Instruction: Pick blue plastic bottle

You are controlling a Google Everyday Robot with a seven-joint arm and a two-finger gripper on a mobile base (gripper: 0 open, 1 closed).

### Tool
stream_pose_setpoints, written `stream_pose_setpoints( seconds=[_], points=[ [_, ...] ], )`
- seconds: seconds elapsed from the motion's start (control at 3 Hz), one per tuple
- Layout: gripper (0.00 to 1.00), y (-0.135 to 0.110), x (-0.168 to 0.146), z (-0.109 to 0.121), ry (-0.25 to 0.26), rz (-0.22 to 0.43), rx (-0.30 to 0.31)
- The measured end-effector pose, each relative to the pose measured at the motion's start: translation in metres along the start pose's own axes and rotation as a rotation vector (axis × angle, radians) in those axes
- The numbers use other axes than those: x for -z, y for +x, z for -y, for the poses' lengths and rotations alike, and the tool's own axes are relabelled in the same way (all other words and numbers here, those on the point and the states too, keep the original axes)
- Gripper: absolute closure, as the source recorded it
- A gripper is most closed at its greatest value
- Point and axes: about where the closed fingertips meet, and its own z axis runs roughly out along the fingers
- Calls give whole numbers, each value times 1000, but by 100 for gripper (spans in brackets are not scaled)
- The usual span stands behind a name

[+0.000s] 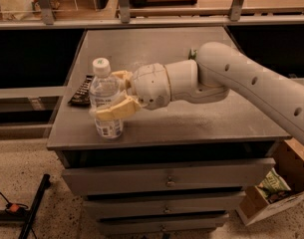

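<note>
While the blue plastic bottle (102, 89) stands upright near the cabinet top's (201, 128) front-left corner, the gripper (107, 96) clasps its body, one finger on either side. Grasp apparently made; next comes a straight, steady lift.

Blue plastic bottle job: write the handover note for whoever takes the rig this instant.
Gripper: closed around the small clear bluish plastic water bottle with white cap, one finger each side.
Bottle: upright at the front-left of the grey metal cabinet top, beside a dark flat packet.
Done: grasp made.
Left: lift it clear; lift-off not evident yet.
</note>
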Motion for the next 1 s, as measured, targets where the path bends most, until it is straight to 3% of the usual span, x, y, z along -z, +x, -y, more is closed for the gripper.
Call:
stream_pose_setpoints(
  seconds=[0.33, 1.0],
  points=[
    [100, -11, 16, 9, 17, -50, 26],
    [100, -25, 57, 46, 84, -175, 39]
  ],
)
